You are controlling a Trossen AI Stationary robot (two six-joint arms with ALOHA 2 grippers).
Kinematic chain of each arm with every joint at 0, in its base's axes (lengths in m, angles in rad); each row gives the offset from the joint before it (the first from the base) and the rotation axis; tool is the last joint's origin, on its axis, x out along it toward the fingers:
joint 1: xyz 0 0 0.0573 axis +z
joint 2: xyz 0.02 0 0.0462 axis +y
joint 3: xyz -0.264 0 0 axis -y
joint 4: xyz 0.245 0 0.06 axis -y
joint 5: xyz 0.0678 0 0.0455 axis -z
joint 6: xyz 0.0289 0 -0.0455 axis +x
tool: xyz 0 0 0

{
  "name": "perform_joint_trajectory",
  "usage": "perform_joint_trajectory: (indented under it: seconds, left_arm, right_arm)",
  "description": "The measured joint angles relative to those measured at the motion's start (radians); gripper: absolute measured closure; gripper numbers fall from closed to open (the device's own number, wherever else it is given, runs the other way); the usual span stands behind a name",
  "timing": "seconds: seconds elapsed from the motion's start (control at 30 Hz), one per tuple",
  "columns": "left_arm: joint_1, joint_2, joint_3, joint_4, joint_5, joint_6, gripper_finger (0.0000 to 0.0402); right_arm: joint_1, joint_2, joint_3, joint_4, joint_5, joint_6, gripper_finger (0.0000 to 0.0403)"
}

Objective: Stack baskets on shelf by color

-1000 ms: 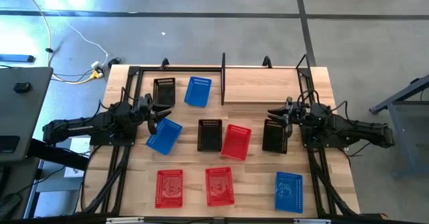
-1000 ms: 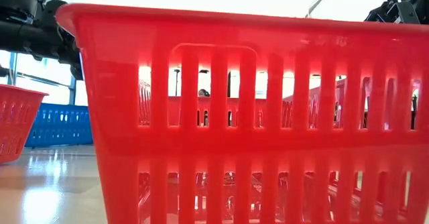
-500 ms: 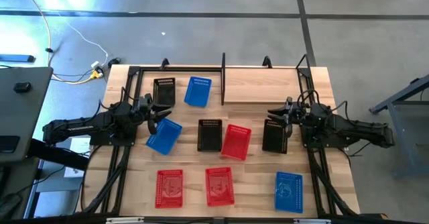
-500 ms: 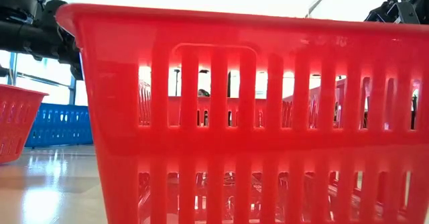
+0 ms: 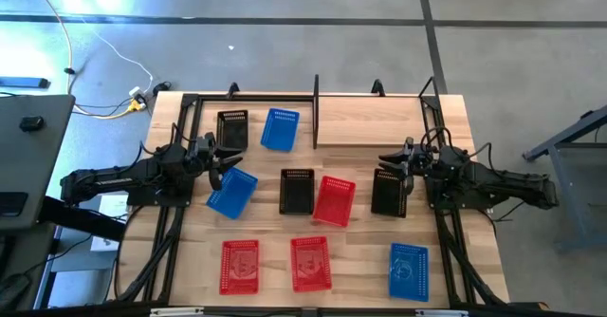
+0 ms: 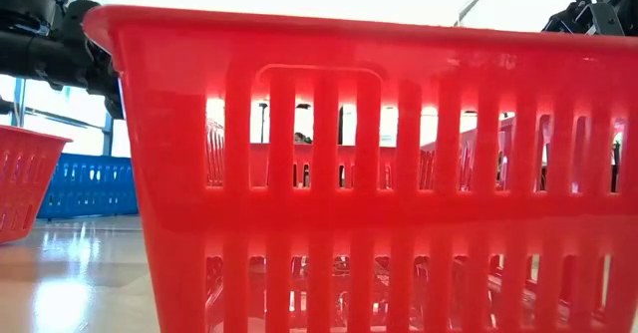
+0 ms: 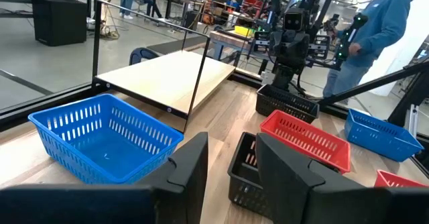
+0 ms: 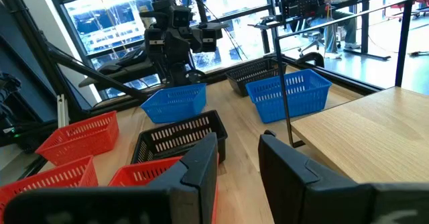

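Note:
Several red, blue and black baskets rest on their bases on the wooden table. My left gripper [image 5: 226, 162] is open and empty at the left, above the far edge of a blue basket [image 5: 232, 192]. My right gripper [image 5: 391, 161] is open and empty at the right, over the far rim of a black basket [image 5: 390, 194]. A black basket [image 5: 297, 191] and a red basket [image 5: 334, 200] lie between them. The pale wooden shelf [image 5: 316, 108] stands at the far side, right of the middle, and also shows in the left wrist view [image 7: 194, 76]. A black basket [image 5: 232, 129] and a blue basket [image 5: 280, 129] lie to its left.
Two red baskets [image 5: 240, 265] [image 5: 311, 263] and a blue basket [image 5: 409, 270] lie along the near edge. One red basket [image 6: 379, 173] fills the low view. Black arm frames run along both sides of the table. A person [image 7: 375, 29] stands beyond the table's right side.

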Motion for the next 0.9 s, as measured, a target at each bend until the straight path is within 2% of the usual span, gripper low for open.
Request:
perform_joint_trajectory:
  seconds: [0.77,0.9]
  left_arm:
    - [0.000,0.000,0.000,0.000,0.000,-0.001,0.0287]
    - [0.000,0.000,0.000,0.000,0.000,-0.043,0.0287]
  right_arm:
    - [0.000,0.000,0.000,0.000,0.000,0.000,0.0306]
    - [0.000,0.000,0.000,0.000,0.000,0.000,0.0306]
